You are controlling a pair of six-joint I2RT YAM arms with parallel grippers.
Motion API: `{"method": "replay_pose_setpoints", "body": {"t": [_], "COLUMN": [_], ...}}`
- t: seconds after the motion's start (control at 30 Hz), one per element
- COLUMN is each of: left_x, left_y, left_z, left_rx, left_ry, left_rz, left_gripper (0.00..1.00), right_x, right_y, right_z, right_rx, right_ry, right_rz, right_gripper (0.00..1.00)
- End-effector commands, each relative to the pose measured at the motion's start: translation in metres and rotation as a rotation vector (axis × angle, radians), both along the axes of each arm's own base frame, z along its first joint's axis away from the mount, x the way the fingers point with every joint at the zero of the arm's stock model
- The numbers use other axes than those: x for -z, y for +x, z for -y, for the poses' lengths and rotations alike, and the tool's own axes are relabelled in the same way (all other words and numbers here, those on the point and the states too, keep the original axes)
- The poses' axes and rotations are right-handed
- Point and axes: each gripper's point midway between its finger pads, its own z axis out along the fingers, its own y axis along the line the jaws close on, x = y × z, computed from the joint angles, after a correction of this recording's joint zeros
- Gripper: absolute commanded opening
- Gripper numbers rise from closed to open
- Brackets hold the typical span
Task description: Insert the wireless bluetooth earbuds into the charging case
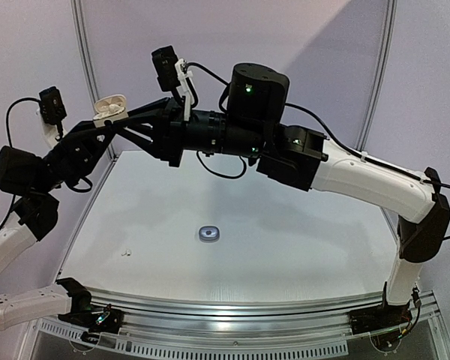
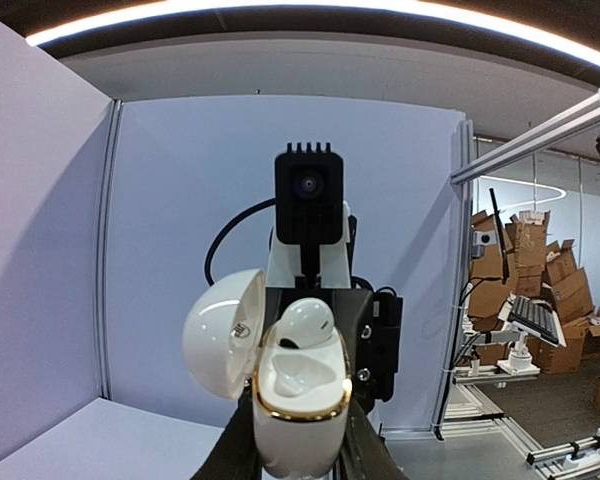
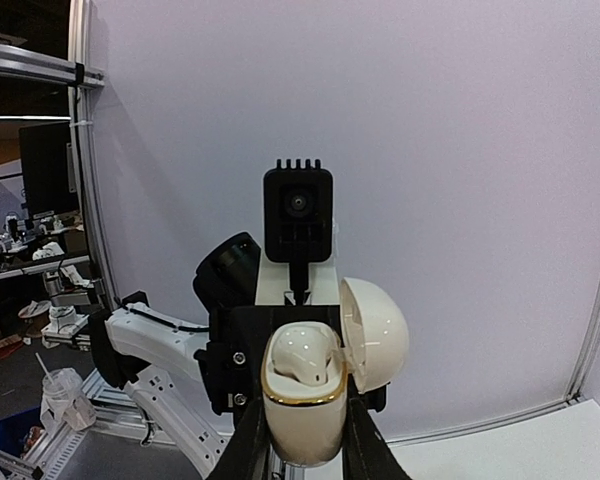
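A white charging case [image 2: 298, 420] with a gold rim is held up high at the back left, well above the table, with its lid [image 2: 220, 335] swung open. My left gripper [image 2: 300, 445] is shut on its lower body. My right gripper [image 3: 305, 440] faces it from the other side, its fingers [image 3: 252, 440] pressed against the same case [image 3: 302, 425]. One white earbud [image 2: 305, 322] sits in the socket nearer the right gripper and rises above the rim. The other socket [image 2: 292, 378] is bare. In the top view the case [image 1: 109, 107] pokes up between both grippers.
A small dark grey oval item with a silvery middle [image 1: 208, 234] lies near the centre of the white table [image 1: 300, 240]. A tiny white earbud-sized piece [image 1: 124, 252] rests near the table's left front. Both arms arch over the back left.
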Motion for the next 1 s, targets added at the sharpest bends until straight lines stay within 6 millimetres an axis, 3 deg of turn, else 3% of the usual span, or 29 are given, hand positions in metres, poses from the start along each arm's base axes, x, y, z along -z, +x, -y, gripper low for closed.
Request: {"method": "replay_pose_setpoints", "body": {"t": [0.0, 0.27, 0.6, 0.73, 0.97], "left_x": [0.009, 0.018, 0.041, 0.058, 0.101], "left_y": [0.008, 0.016, 0.014, 0.009, 0.012], "left_z": [0.002, 0.002, 0.004, 0.007, 0.002], "left_rx": [-0.030, -0.053, -0.057, -0.068, -0.177], "left_ry": [0.008, 0.024, 0.089, 0.194, 0.504], "left_rz": [-0.049, -0.105, -0.136, -0.113, -0.125], "left_gripper": [0.30, 0.40, 0.67, 0.76, 0.80], "right_x": [-0.007, -0.015, -0.017, -0.014, -0.001], "right_y": [-0.002, -0.001, 0.014, 0.025, 0.047], "right_z": [0.010, 0.021, 0.044, 0.062, 0.100], "right_rx": [0.024, 0.046, 0.172, 0.267, 0.418], "right_ry": [0.031, 0.079, 0.116, 0.109, 0.082], "right_rz": [-0.006, -0.010, -0.029, -0.031, -0.056], "right_gripper": [0.00, 0.00, 0.00, 0.00, 0.00]}}
